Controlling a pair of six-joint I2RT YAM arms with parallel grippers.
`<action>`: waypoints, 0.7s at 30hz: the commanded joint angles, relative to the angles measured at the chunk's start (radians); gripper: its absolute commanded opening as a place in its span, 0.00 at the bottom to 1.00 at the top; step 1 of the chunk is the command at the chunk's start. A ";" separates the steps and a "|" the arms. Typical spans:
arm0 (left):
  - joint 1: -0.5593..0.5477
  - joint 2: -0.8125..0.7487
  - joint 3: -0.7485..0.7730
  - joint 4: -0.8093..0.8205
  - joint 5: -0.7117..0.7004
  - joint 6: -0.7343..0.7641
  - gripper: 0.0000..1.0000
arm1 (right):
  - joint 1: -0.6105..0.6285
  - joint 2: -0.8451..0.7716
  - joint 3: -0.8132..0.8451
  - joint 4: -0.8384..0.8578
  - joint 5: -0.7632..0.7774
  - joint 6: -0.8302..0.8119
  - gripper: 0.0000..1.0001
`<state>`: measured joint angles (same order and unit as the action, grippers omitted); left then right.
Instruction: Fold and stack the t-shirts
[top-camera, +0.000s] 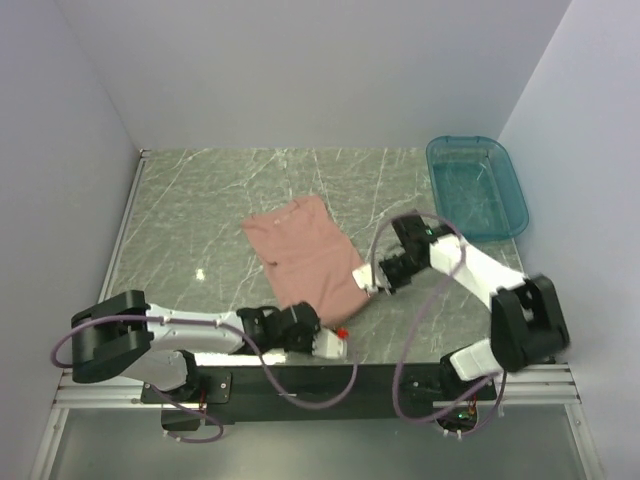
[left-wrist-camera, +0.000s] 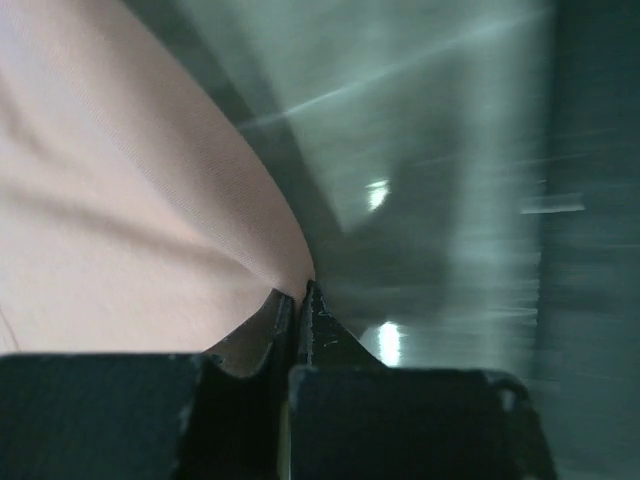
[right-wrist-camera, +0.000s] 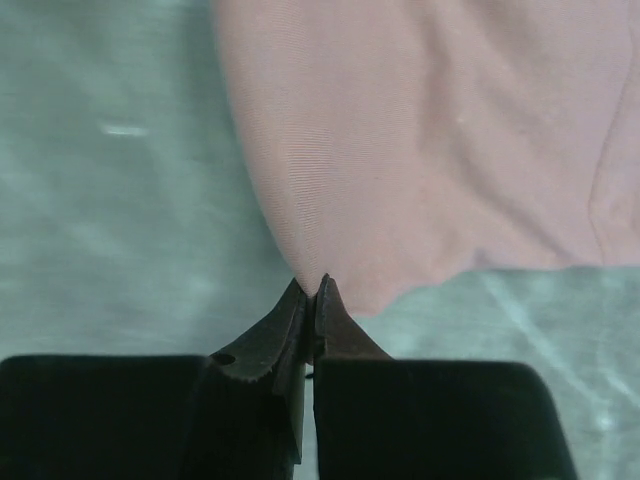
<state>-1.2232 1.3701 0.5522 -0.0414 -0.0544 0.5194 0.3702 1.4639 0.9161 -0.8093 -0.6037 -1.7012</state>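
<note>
The salmon-pink t-shirt lies crumpled and partly folded in the middle of the marble table; its print does not show. My left gripper is low at the shirt's near edge. In the left wrist view its jaws are shut on a pinch of the shirt. My right gripper is at the shirt's right near corner. In the right wrist view its jaws are shut on the edge of the shirt.
A clear teal plastic bin stands at the back right against the wall. Grey walls close in the table on the left, back and right. The black front rail runs just on the near side of my left gripper.
</note>
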 joint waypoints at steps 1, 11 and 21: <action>-0.122 -0.048 0.020 -0.127 0.062 -0.142 0.00 | -0.001 -0.213 -0.170 -0.139 -0.019 -0.060 0.00; -0.106 -0.212 0.034 -0.127 0.030 -0.141 0.00 | 0.001 -0.328 -0.136 -0.157 -0.108 0.093 0.00; 0.498 -0.301 0.097 -0.003 0.253 0.128 0.00 | 0.019 0.215 0.497 -0.050 -0.163 0.543 0.00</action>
<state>-0.8879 1.0386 0.5789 -0.1314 0.0761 0.5289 0.3775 1.5444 1.2381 -0.9245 -0.7410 -1.3972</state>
